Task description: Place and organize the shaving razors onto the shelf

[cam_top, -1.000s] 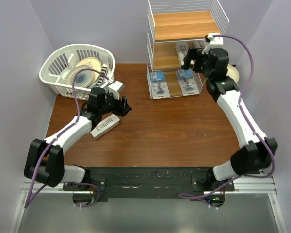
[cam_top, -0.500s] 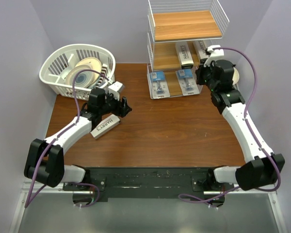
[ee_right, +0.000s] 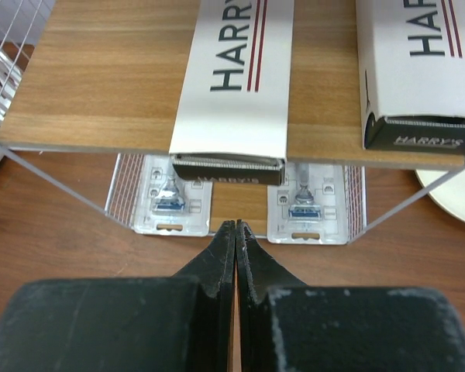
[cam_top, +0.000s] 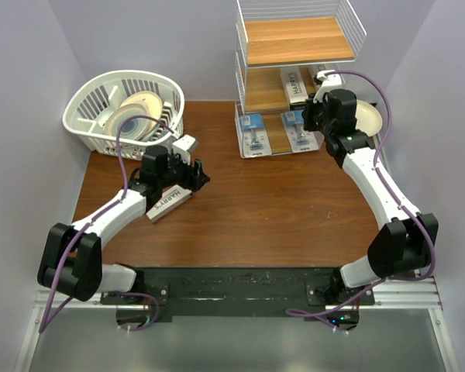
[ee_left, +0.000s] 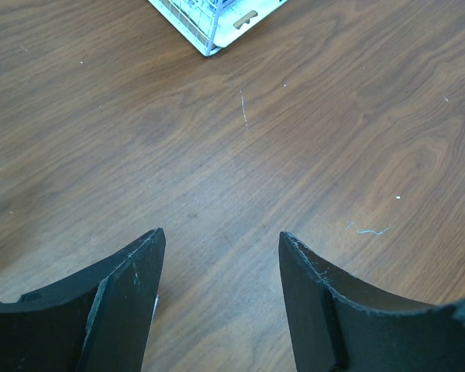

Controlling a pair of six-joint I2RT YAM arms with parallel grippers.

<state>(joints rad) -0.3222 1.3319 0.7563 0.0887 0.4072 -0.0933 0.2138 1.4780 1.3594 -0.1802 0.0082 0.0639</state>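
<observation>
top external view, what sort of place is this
Most likely a robot lab test cell, not a real shop: plain lavender walls box in a wooden table, a left arm and right arm are bolted at its near edge, and a wire shelf holds Harry's razor boxes.

The left razor box (ee_right: 236, 74) and the right razor box (ee_right: 418, 62) each read "HARRY'S" on the dark end face, with the same word cropped on top. The third razor box (cam_top: 167, 202), lying on the table (cam_top: 279, 217), also reads "HARRY'S".
</observation>
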